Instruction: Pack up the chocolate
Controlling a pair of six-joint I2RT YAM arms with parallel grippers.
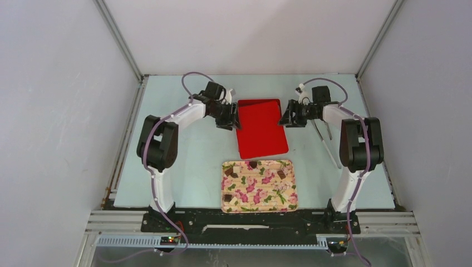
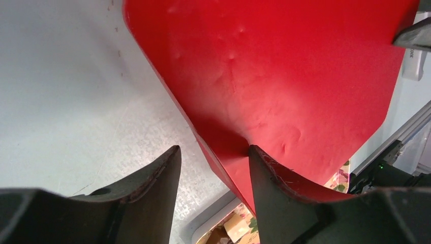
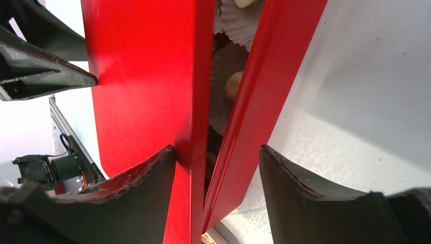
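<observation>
A red box lies mid-table with its lid raised off the base wall. Through the gap I see white paper cups, one holding a pale chocolate. Dark chocolate pieces lie on the floral tray nearer the bases. My left gripper is open astride the lid's left edge, its right finger on the lid's top. My right gripper is open astride the box's right side. Its left finger is against the lid, and its right finger stands clear of the base.
A thin metal tool lies on the table right of the box, by the right arm. The grey enclosure walls close in both sides and the back. The floral tray sits just in front of the box.
</observation>
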